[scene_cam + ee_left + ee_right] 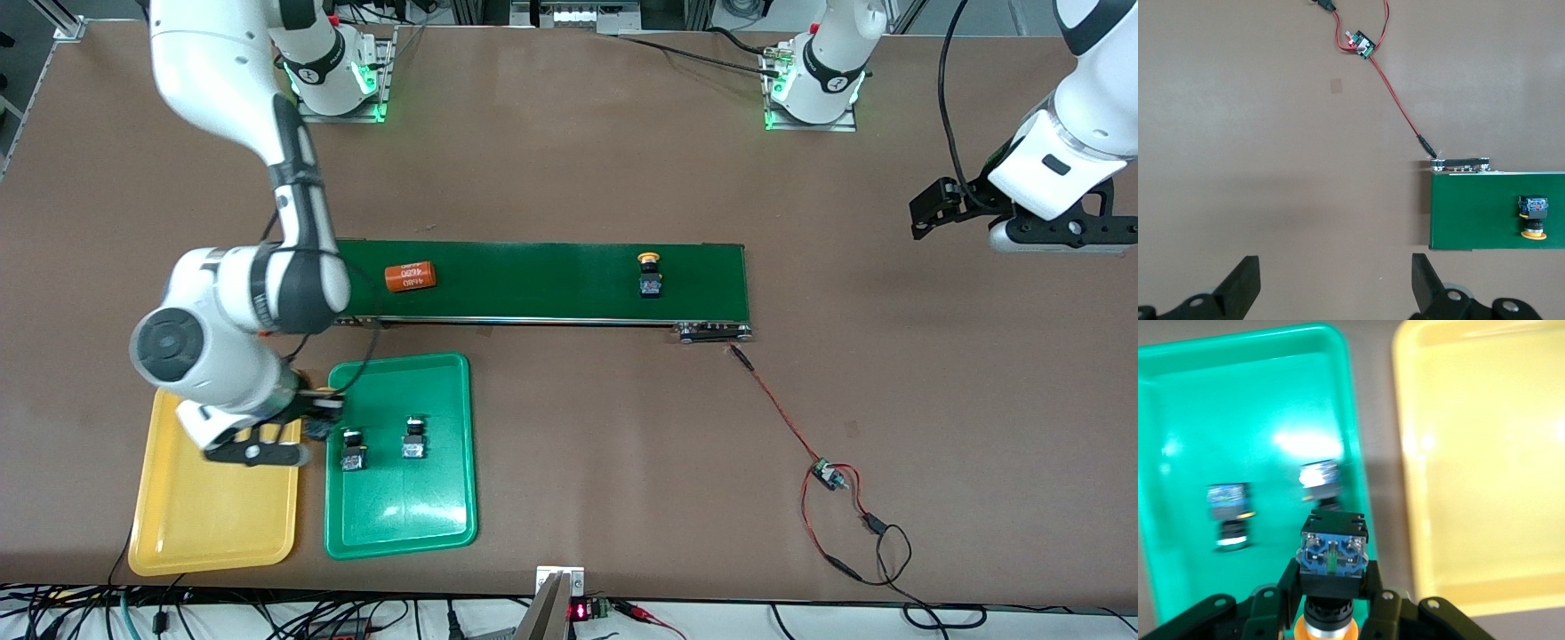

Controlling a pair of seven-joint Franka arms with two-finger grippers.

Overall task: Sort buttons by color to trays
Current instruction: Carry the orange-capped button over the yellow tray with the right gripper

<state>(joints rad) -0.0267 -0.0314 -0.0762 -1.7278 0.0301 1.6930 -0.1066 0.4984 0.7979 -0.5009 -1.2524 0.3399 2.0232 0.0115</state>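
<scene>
Two buttons (pixel 354 449) already lie in the green tray (pixel 400 529); one yellow button (pixel 650 275) waits on the belt (pixel 551 280). The left gripper (pixel 1335 287) idles spread. My right gripper (pixel 1331 600) pinches a yellow-capped button (pixel 1333 550) over the trays' edges; next I must shift over the yellow tray (pixel 1485 487) and release.

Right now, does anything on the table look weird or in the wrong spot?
Yes: an orange cylinder lies tipped on the conveyor belt, and it is no button. The two buttons in the green tray look fine.
</scene>
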